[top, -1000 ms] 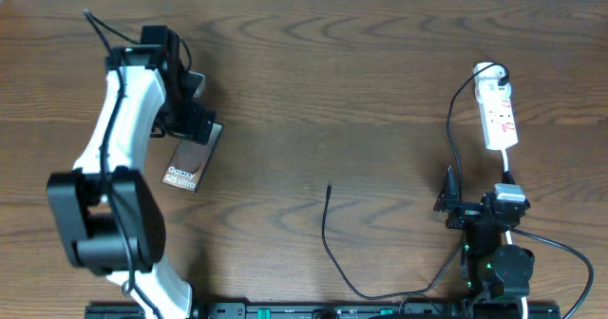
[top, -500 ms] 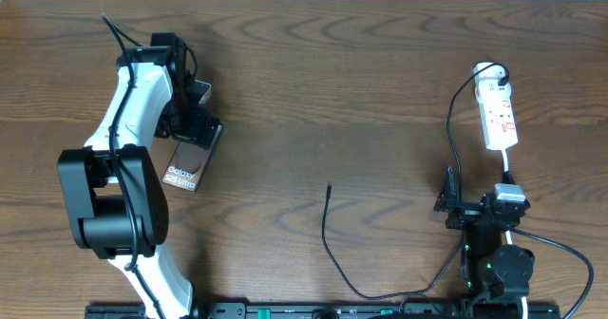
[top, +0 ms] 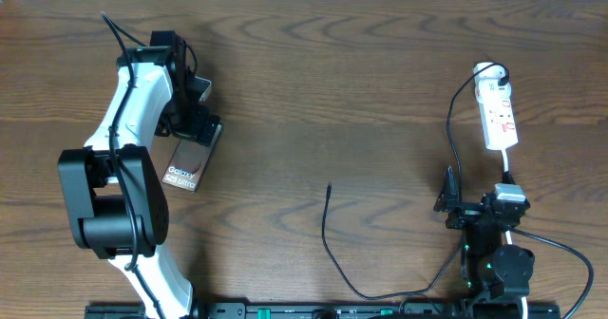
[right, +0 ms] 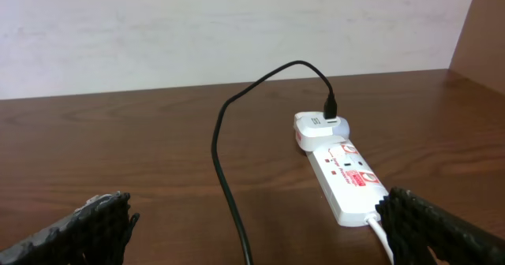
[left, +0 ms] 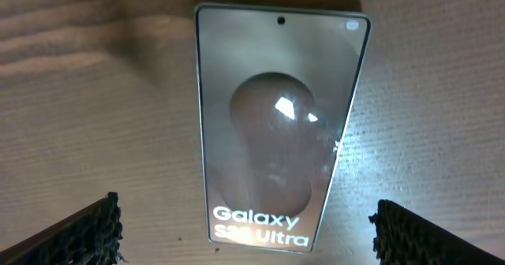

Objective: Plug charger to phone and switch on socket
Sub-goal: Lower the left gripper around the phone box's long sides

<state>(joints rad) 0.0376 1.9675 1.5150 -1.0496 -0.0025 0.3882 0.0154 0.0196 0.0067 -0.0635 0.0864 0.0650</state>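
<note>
Left gripper [left: 248, 235]: jaws wide apart, nothing held. Its two black pads [left: 88, 229], rough and ribbed, sit at the lower corners of the wrist view, spread wider than the phone [left: 276, 139] lying flat between them. The pads do not touch the table [top: 332, 72].

Phone: flat glossy slab, dark glass face, thin pale rim, rounded corners. White "Galaxy S25 Ultra" lettering at the near end, a rounded brownish blob in the middle, lamp glare on it. Overhead, the gripper covers its far end; it lies on the table's left side, slightly askew.

Right gripper [right: 264, 229]: jaws also wide apart, empty, pointed at the socket [right: 347, 178].

Socket: white elongated plastic strip, red markings on top, at the far right of the table. A white adapter [right: 316, 129] sits at its far end with a small black plug in it; a white cord [right: 380, 229] leaves the near end.

Charger [top: 328, 234]: thin black cable, looping from the adapter past the right arm and along the table's near edge. Its narrow tip lies loose mid-table, well apart from the phone.

Table: brown wood grain, matt.
</note>
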